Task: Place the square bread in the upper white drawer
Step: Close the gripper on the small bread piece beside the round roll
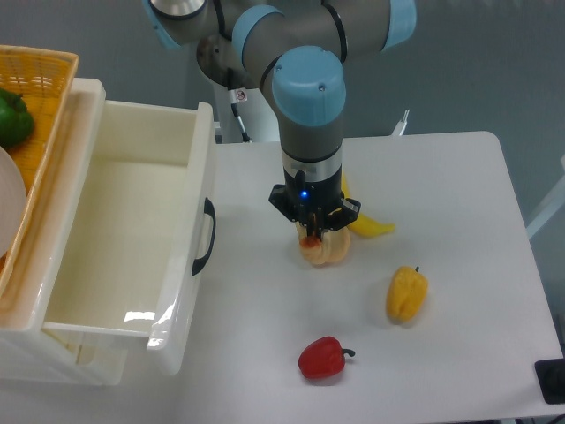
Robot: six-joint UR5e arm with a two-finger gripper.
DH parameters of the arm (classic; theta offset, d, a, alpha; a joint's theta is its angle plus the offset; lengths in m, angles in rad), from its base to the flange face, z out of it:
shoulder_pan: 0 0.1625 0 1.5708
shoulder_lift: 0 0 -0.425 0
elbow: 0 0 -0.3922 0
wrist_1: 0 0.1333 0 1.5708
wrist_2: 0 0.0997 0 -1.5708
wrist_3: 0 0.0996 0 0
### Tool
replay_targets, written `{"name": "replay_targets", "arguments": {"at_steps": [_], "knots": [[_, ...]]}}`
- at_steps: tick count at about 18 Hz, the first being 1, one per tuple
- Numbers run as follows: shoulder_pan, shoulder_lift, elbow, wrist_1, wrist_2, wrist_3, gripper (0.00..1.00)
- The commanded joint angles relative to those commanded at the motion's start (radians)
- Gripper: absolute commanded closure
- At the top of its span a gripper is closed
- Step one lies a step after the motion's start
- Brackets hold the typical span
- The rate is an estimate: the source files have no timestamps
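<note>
The square bread sits on the white table just below the middle of the frame, directly under the robot's hand. Only its lower part shows: a small, lumpy, rounded piece with a golden to orange-brown crust and paler cream patches, and a reddish spot near its top left where the hand overlaps it in view. The hand points straight down from the grey and blue arm, its dark fingers toward the bread. Whether they grip it or not I cannot tell, since the wrist hides the fingertips.

The upper white drawer fills the left of the frame, pulled open, deep and glossy, with a curved black handle on its front panel facing the bread. Its inside is bare white plastic.

A yellow banana lies just behind the hand, to its right. A yellow pepper rests toward the lower right, and a red pepper near the bottom centre, both well apart from the bread. A woven yellow basket holding a green pepper sits at the upper left.
</note>
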Motion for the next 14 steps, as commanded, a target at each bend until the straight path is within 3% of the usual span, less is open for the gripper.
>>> {"name": "replay_targets", "arguments": {"at_steps": [14], "knots": [[0.005, 0.002, 0.026, 0.003, -0.005, -0.064, 1.00]]}}
